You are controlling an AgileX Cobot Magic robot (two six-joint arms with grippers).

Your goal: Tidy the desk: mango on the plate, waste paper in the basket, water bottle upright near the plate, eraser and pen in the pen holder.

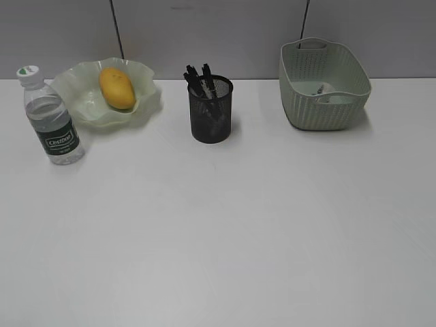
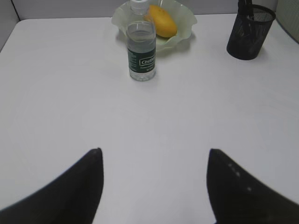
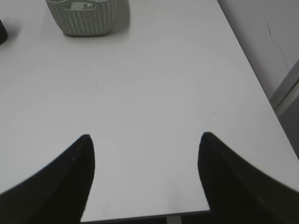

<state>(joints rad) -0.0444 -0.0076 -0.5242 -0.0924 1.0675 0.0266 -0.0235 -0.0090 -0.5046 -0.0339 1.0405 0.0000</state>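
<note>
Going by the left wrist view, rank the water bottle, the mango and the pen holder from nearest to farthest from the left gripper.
From the left gripper:
1. water bottle, upright, straight ahead, slightly left.
2. pen holder, far right.
3. mango, on the plate behind the bottle.
The pen holder and mango are close to a tie.

The surface (image 1: 225, 238) is plain white. A yellow-orange mango (image 1: 117, 88) sits in a pale green translucent plate (image 1: 143, 102). The clear water bottle (image 1: 52, 117) has a dark green label and white cap. The pen holder (image 1: 210, 111) is black mesh; the basket (image 1: 323, 85) is pale green, woven-patterned.
</note>
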